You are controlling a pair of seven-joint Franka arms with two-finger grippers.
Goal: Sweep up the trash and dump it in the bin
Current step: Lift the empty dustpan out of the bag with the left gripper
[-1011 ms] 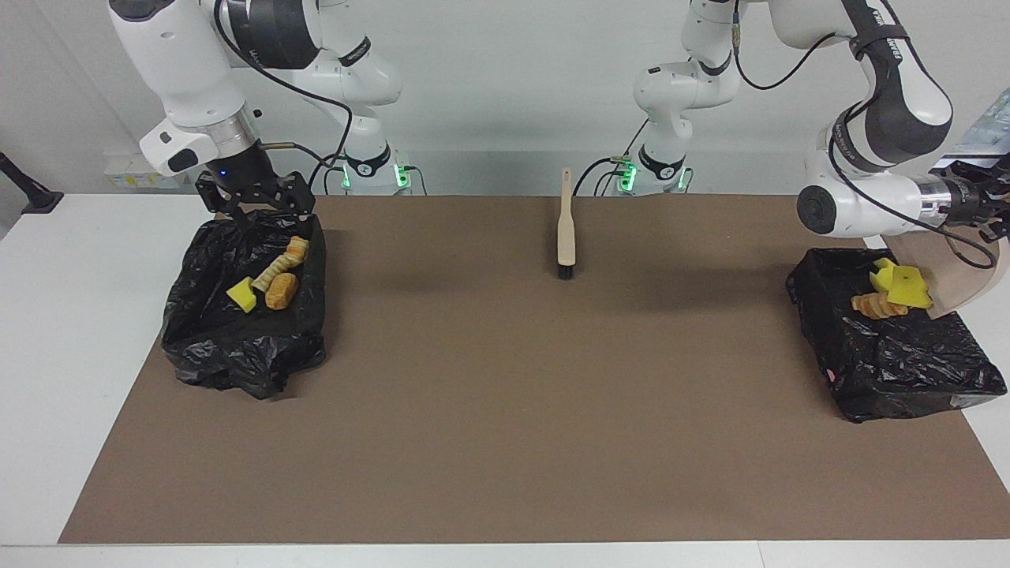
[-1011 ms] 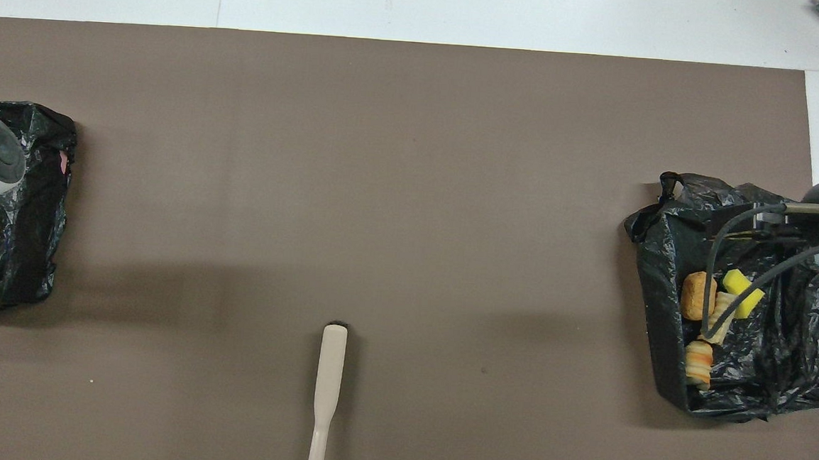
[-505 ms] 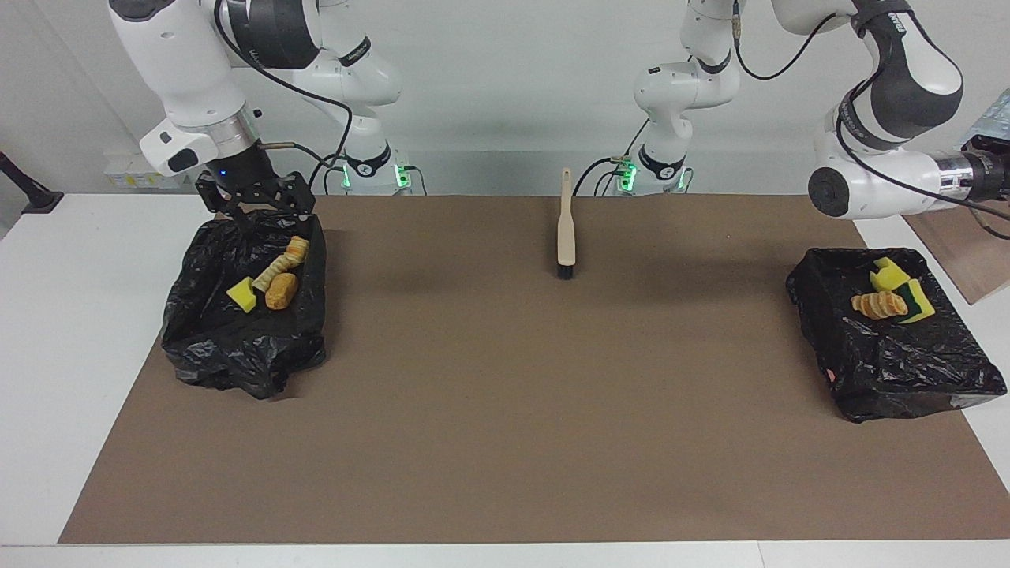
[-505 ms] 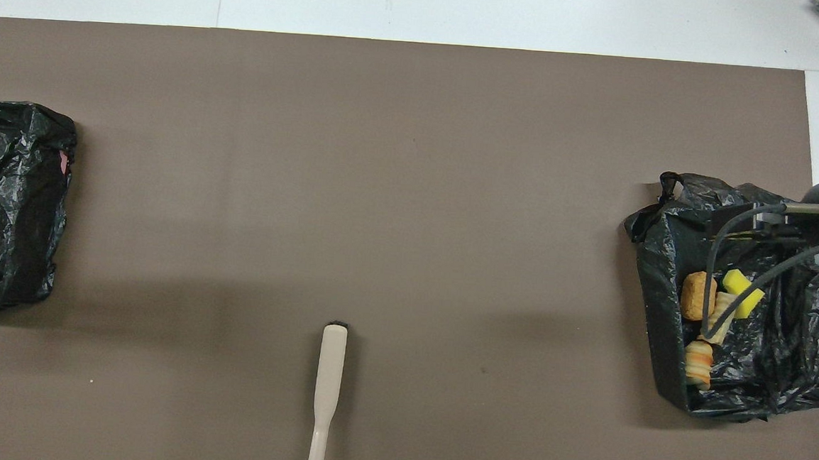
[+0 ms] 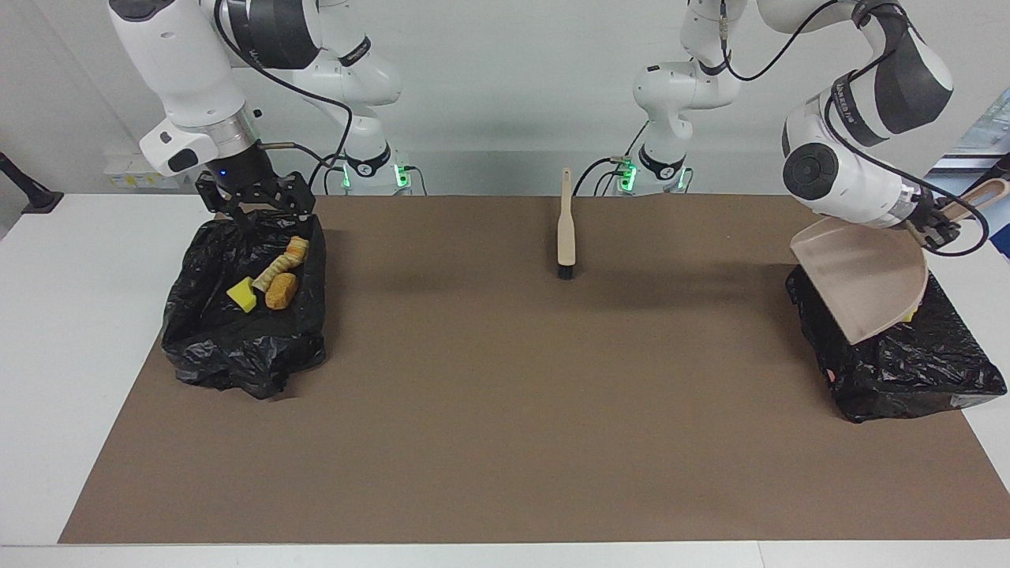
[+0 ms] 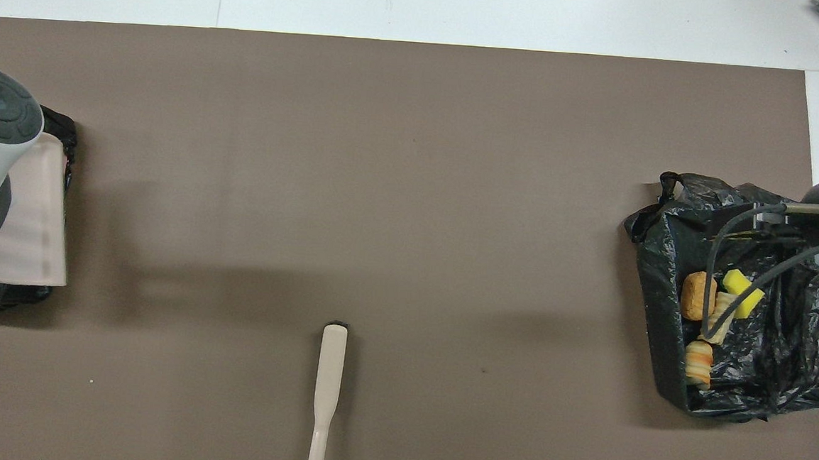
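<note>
Dustpan (image 5: 864,280) handle (facing view only) in left tool (image 5: 939,229).

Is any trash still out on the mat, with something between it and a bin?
No. No scrap shows on the brown mat. Trash lies in the bin under the right gripper. The left gripper holds the dustpan over the other bin.

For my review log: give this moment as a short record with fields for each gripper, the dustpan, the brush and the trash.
left gripper: shut on the beige plastic dustpan's handle, over the black bag-lined bin at the left arm's end
beige plastic dustpan: raised, tilted over that bin
right gripper: open, over the other black-lined bin
beige long-handled brush: lying on the brown mat
trash scraps: four visible in the right arm's bin
</note>
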